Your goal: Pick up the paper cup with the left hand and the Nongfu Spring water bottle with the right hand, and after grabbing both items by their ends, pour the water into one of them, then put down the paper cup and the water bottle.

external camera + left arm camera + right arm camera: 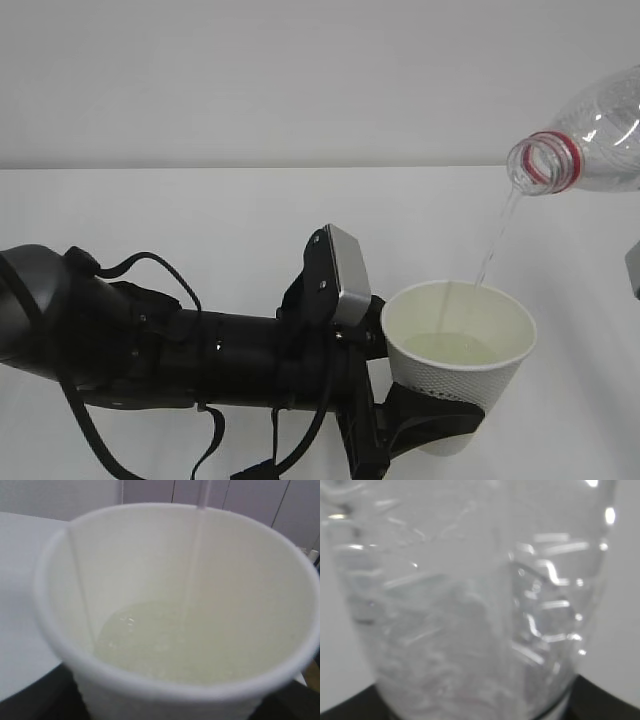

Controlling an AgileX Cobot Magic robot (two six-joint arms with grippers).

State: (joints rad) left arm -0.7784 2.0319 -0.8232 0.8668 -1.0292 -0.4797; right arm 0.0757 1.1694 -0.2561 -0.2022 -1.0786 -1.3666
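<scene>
White table (200, 220) and a plain pale wall made up the whole setting, so the action stood out clearly. At the left hand (425, 420), the black jaws clasped the lower part of the paper cup (458, 365), holding it upright above the tabletop with its mouth open to the stream. The right hand's fingertips were not visible; the right wrist view was filled by the clear ribbed wall of the Nongfu Spring water bottle (470, 605) pressed close to the camera over a dark edge at the bottom, which suggested a grip near the bottle's base. In the exterior view the bottle (590, 135) was tipped with its open, red-ringed neck pointing down and left, above and to the right of the cup. A thin thread of water (492, 245) fell from the neck to just inside the cup's far rim, and the cup was already around half full.

The risk, as I judged it, was the landing point: the stream entered near the rim, so a small drift of either arm could send it over the edge onto the table. A firmer squeeze could also buckle the soft cup as it grew heavier.
</scene>
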